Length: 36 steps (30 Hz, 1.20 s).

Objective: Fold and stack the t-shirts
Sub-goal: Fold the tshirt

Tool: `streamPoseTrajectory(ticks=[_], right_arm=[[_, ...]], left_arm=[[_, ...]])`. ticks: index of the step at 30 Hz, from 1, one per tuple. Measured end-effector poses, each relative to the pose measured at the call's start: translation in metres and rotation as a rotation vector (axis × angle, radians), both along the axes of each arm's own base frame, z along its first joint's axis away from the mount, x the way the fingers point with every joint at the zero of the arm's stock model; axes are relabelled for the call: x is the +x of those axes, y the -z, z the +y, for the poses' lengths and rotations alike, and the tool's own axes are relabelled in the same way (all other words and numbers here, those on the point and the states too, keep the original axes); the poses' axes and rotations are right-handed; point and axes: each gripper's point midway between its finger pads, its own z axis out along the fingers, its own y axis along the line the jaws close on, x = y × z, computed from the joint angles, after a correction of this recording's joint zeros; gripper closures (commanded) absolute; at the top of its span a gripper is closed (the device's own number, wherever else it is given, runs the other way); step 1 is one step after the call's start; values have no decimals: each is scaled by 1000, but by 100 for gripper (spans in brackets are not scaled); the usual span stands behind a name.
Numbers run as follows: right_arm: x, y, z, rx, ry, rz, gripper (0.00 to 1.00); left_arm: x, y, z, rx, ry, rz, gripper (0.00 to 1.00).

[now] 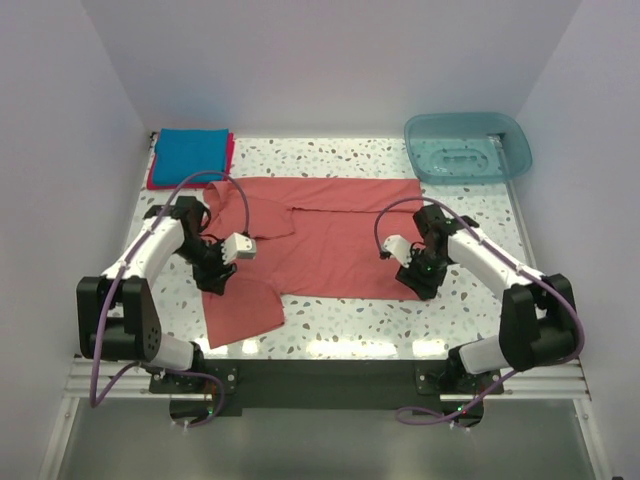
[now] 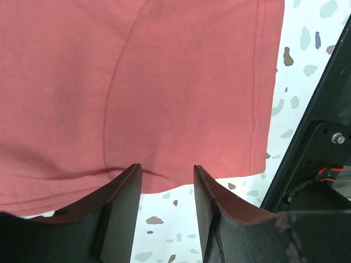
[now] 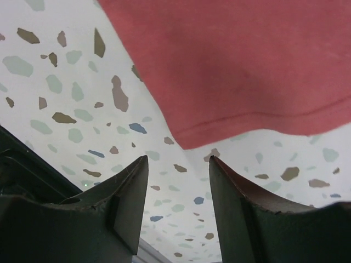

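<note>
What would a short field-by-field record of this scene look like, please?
spread shirt: salmon-red t-shirt, laid out mid-table
stack: blue t-shirt folded atop crimson-pink t-shirt, far-left corner
tub: teal tub, far-right corner
left gripper: open, at a hem edge
right gripper: open, over bare table beside a hem corner

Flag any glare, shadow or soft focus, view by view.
Top external: evenly lit, with white glare washing out the table along its near edge. Left wrist: salmon-red t-shirt seams crisp, the left gripper's fingers dark and slightly soft. Right wrist: terrazzo chips sharp, the right gripper's fingers soft, no glare.
</note>
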Motion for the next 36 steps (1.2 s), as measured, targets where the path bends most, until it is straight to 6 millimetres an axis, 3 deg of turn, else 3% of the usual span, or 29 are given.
streamPoseTrajectory(ticks=[4,9,12,15,19,20,26,36], right_arm=[[-12,15,6,-10,-86,20,48],[-13,29,10,-14,-146,6,48],[-15,40,10,-26,-170,10,54],[-13,48,6,-62,-194,-13,64],[-3,49,3,-98,-212,-60,98],[-1,49,2,-105,-213,-71,100],[2,49,1,-114,-212,-79,100],[4,47,3,-122,-216,-28,100]], left_arm=[[-8,5,1,3,11,22,52],[-13,8,1,4,14,31,49],[-14,10,2,7,14,30,47],[-18,14,4,20,18,29,46],[-24,19,8,40,43,9,46],[-25,21,9,52,57,-4,46],[-36,43,17,149,164,-45,48],[-46,64,18,241,301,-95,51]])
